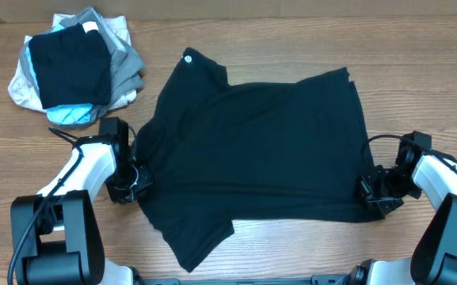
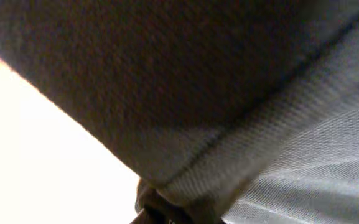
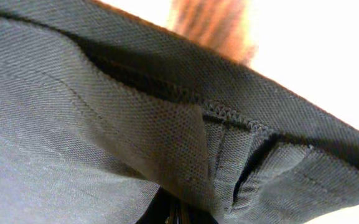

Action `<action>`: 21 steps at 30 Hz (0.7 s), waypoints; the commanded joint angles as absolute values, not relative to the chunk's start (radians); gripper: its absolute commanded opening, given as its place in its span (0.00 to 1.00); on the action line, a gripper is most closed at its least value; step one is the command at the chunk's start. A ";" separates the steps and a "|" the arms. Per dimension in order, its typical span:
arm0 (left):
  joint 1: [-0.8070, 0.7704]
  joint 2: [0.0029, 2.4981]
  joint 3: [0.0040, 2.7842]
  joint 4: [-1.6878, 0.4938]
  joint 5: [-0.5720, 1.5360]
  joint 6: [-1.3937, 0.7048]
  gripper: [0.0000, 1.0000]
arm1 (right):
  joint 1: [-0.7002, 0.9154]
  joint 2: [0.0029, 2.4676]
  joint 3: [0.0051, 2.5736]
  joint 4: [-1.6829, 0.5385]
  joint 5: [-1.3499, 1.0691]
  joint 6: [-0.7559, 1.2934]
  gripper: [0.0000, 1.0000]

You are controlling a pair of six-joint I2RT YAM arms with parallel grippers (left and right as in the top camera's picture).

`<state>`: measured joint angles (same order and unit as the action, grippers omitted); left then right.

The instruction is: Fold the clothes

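The black shirt (image 1: pixel 260 150) lies flat on the table (image 1: pixel 291 32) between both grippers, first fold about to begin
Soft matte knit, fine mesh weave, stitched hem; left gripper (image 1: pixel 139 180) and right gripper (image 1: pixel 371 192) each look clamped on an edge bunched at their fingers. Next: open the right gripper, let go of the shirt there

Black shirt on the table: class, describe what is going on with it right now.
Two robot arms work on the black shirt, spread flat on the wooden table. The left gripper holds its left edge, the right gripper its right hem; fabric fills both wrist views. No fold shows yet. A pile of garments sits apart, beyond the left arm.
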<state>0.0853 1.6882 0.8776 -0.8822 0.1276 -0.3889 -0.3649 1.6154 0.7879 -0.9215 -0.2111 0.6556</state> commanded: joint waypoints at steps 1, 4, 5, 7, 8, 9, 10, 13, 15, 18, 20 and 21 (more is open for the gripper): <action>0.097 1.710 0.866 -0.920 0.181 -0.380 0.06 | -0.378 1.636 0.779 -0.928 -0.120 0.690 0.04; 0.097 1.696 0.867 -0.927 0.173 -0.358 0.06 | -0.378 1.626 0.807 -0.950 -0.116 0.689 0.04; 0.097 1.687 0.867 -0.926 0.171 -0.348 0.09 | -0.378 1.619 0.825 -0.965 -0.116 0.688 0.04; 0.097 1.665 0.876 -0.926 0.171 -0.332 0.21 | -0.378 1.604 0.868 -0.999 -0.117 0.681 0.04; 0.097 1.653 0.888 -0.926 0.170 -0.319 0.32 | -0.378 1.596 0.899 -1.021 -0.117 0.669 0.04; 0.097 1.641 0.904 -0.927 0.169 -0.304 0.45 | -0.378 1.591 0.927 -1.039 -0.124 0.642 0.07; 0.097 1.628 0.926 -0.928 0.169 -0.286 0.53 | -0.378 1.588 0.956 -1.060 -0.134 0.614 0.11; 0.097 1.594 1.003 -0.965 0.170 -0.268 0.63 | -0.378 1.586 1.048 -1.135 -0.162 0.555 0.33; 0.096 1.570 1.064 -1.010 0.170 -0.265 0.64 | -0.377 1.586 1.101 -1.171 -0.178 0.510 0.64; 0.084 1.528 1.157 -1.086 0.169 -0.264 0.73 | -0.377 1.585 1.186 -1.234 -0.210 0.472 0.88; 0.073 1.493 1.215 -1.138 0.170 -0.265 1.00 | -0.377 1.576 1.244 -1.285 -0.251 0.440 0.90; 0.065 1.472 1.238 -1.160 0.170 -0.265 1.00 | -0.377 1.569 1.262 -1.303 -0.259 0.437 0.90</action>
<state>0.0834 1.5356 1.1698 -1.1278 0.1684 -0.2810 -0.3733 1.6112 1.1881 -1.2781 -0.2039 0.4973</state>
